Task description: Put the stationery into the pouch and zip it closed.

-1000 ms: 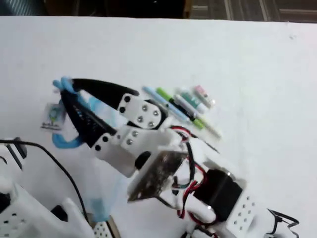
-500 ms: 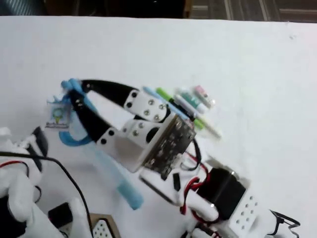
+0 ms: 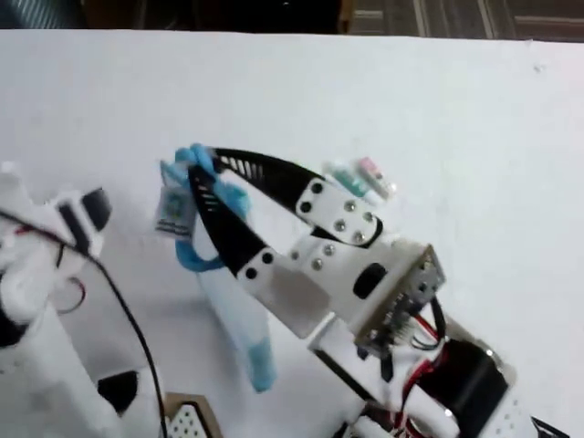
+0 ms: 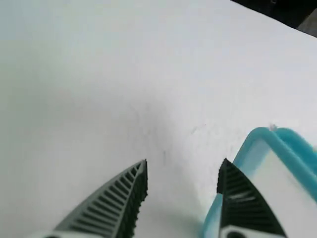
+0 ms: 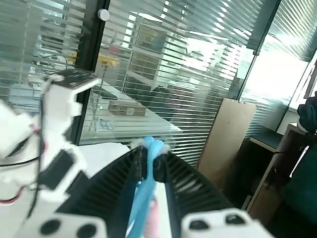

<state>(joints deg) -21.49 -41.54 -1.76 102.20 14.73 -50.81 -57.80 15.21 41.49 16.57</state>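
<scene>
Gripping item 1, the pouch [image 3: 230, 312], by its blue strap loop: right pincer [image 3: 194, 175], its 2 black ribbed fingers [image 5: 116, 183] clenching the strap close to a small hanging tag [image 3: 172, 212]. Judged purpose: the pincer is holding the mouth end up off the bench [image 3: 456, 109] so the opening can be reached for loading. The pouch body appears to be trailing down toward the bench. It is soft translucent plastic, flat and oblong, bordered by a thick sky-blue band.

Item 2, stationery [image 3: 360, 178]: slim smooth-barrelled pens and markers in pink, teal and white, lying side by side on the bench just behind the right arm's white housing and partly hidden by it. They are not yet in the pouch.

Item 3, left pincer [image 4: 183, 166]: released, its tapered serrated jaws standing apart over bare bench. 1 jaw is sitting just beside a rounded pouch corner [image 4: 277, 144], probably waiting there to steady it.
</scene>
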